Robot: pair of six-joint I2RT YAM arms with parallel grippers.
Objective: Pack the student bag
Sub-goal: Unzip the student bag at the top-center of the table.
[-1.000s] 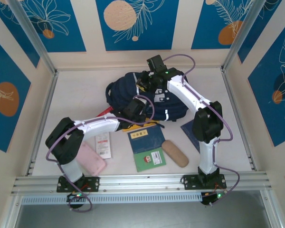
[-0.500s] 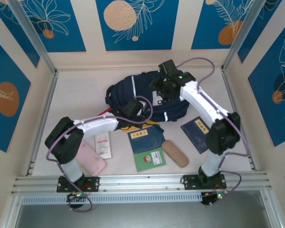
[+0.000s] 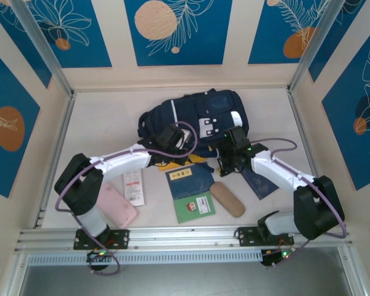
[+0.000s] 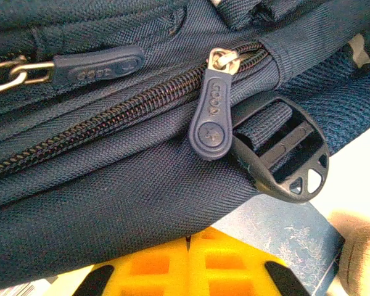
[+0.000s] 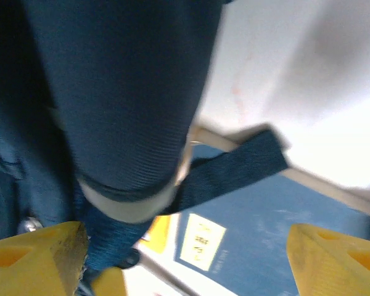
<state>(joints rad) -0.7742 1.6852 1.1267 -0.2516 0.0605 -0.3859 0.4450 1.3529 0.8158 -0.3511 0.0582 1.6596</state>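
Going for the student bag's front edge next, I'd guess: your right gripper (image 5: 185, 265) hangs wide open beside it, so dodge that strap (image 5: 234, 169). Your left gripper (image 4: 188, 246) sits shut against the student bag (image 3: 185, 114), mid-table toward the back.

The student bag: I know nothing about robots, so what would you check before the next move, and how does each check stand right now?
1. Zipper on the student bag open for packing: not ok, closed in the left wrist view.
2. Left pincer grip: shut against the fabric; holding it, cannot tell.
3. Right pincer free: ok, jaws wide, empty.
4. Strap clear of Right pincer: cannot tell.
5. Supplies packed: not ok; tan pencil case, green booklet, pink case lie on the table.
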